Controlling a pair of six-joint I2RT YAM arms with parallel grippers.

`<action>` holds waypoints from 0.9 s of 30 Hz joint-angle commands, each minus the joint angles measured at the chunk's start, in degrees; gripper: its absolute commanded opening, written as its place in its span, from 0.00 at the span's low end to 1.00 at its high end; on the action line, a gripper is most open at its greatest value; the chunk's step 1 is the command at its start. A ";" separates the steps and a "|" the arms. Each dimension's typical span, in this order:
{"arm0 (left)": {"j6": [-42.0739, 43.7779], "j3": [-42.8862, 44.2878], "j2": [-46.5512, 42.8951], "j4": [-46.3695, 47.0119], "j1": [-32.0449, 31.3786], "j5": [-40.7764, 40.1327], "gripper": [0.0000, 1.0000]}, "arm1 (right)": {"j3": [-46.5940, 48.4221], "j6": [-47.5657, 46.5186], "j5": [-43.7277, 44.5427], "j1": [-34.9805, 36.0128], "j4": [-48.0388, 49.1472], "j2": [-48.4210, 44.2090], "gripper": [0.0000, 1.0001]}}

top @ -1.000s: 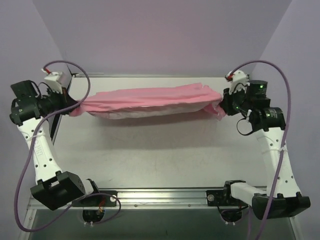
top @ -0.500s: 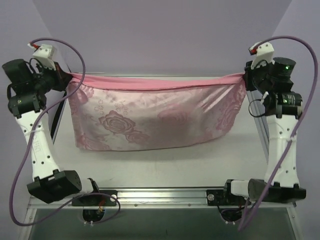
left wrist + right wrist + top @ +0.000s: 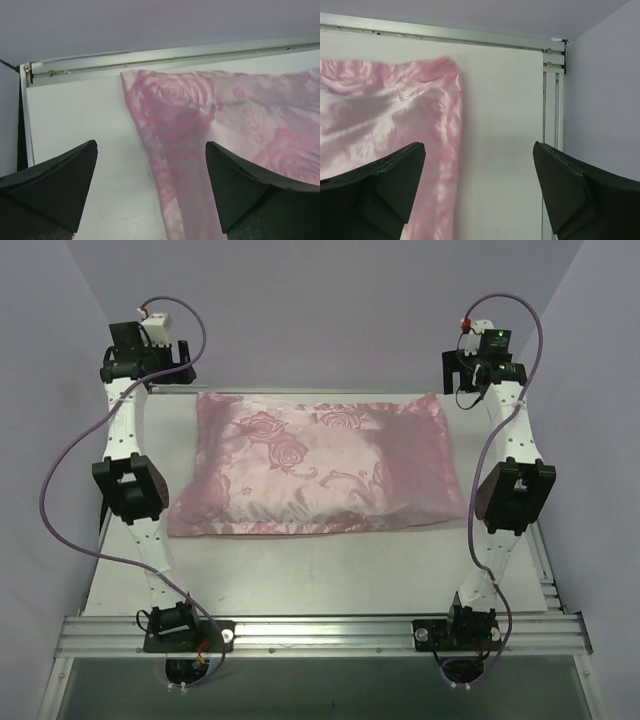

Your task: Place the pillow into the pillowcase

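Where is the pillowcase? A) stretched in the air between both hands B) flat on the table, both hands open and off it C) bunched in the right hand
B: the pillowcase lies rose-side up on the table; the left hand and right hand are open, holding nothing.

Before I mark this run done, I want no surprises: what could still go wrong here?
The pillowcase lies close between the left arm and right arm; folding back, either might drag it. The left gripper and right gripper hang open near its far corners and could snag cloth if lowered. No pillow shows, so full insertion is unconfirmed.
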 commanded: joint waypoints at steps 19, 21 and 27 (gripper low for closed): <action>12.21 -61.76 -46.34 -11.64 -1.73 4.67 0.97 | -44.39 0.53 -23.73 -1.07 -26.50 -33.80 0.98; 12.04 -63.87 -46.51 -11.91 -2.00 3.00 0.97 | -48.25 1.41 -23.92 -1.07 -26.94 -34.42 0.99; 12.30 -67.56 -47.65 -10.86 -1.91 2.99 0.97 | -54.33 3.60 -25.50 -2.12 -26.07 -34.59 0.99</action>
